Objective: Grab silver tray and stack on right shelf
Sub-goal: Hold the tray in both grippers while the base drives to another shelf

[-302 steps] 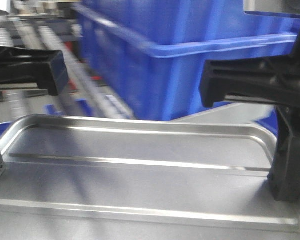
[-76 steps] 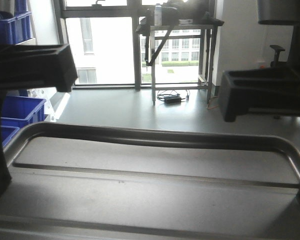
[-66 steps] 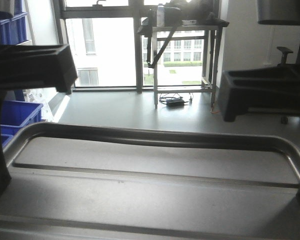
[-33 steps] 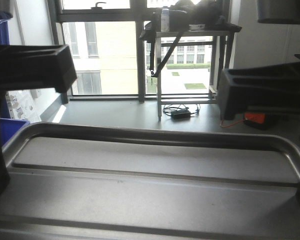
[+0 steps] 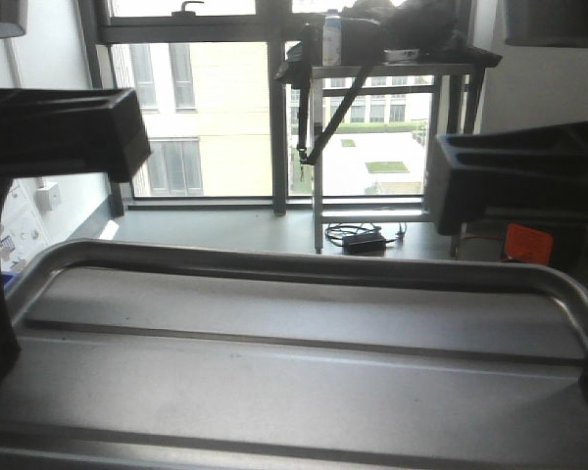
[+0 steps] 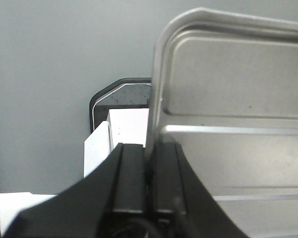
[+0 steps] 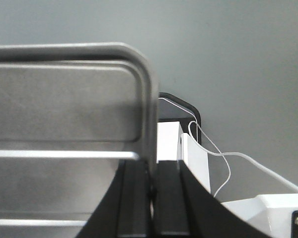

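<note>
The silver tray [image 5: 294,362] fills the lower front view, held level in the air, its ribs running left to right. My left gripper [image 6: 150,148] is shut on the tray's [image 6: 228,124] left rim, fingers pinching the edge. My right gripper [image 7: 152,168] is shut on the tray's [image 7: 64,114] right rim in the same way. In the front view the left gripper's black body [image 5: 64,127] and the right gripper's black body [image 5: 514,181] hang over the tray's two ends. The right shelf is out of view.
Ahead is a window wall with a tall steel-legged table [image 5: 392,59] in front of it, cables [image 5: 361,237] on the floor beneath it and an orange object [image 5: 527,243] to the right. Below the tray the wrist views show grey floor and the white robot base [image 6: 124,124].
The blue bins that filled the view earlier have dropped out at the left. The window, steel table and orange object have slid right and grown. The tray stays clamped in both grippers.
</note>
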Controlling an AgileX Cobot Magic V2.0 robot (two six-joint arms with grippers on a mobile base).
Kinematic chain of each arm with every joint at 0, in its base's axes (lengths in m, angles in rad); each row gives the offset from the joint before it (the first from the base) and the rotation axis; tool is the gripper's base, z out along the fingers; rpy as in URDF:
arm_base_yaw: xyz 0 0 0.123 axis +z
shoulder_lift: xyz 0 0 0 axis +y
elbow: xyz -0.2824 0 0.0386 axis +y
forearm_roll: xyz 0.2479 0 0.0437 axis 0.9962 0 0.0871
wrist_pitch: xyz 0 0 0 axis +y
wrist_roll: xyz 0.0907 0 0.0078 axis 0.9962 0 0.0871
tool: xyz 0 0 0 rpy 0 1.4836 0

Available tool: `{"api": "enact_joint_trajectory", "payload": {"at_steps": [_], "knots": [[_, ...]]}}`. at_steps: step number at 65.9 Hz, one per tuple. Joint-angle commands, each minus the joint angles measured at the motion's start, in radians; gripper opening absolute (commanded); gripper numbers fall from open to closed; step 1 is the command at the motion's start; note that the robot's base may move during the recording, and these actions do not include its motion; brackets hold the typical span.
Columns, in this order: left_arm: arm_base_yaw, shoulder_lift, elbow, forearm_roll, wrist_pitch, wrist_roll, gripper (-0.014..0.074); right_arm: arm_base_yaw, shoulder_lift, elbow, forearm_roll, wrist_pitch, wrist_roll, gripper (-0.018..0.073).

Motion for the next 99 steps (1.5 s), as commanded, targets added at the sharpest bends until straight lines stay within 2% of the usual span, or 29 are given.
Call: {"api": "enact_joint_trajectory", "payload": {"at_steps": [1, 99], "knots": [[0.010, -0.030, -0.020, 0.089, 0.234, -0.014, -0.0100, -0.006, -0.021, -0.016, -0.075, 0.196, -0.005, 0.0052], [0.010, -0.030, -0.020, 0.094, 0.234, -0.014, -0.0100, -0.006, -0.021, -0.016, -0.075, 0.195, -0.005, 0.0052]]}}
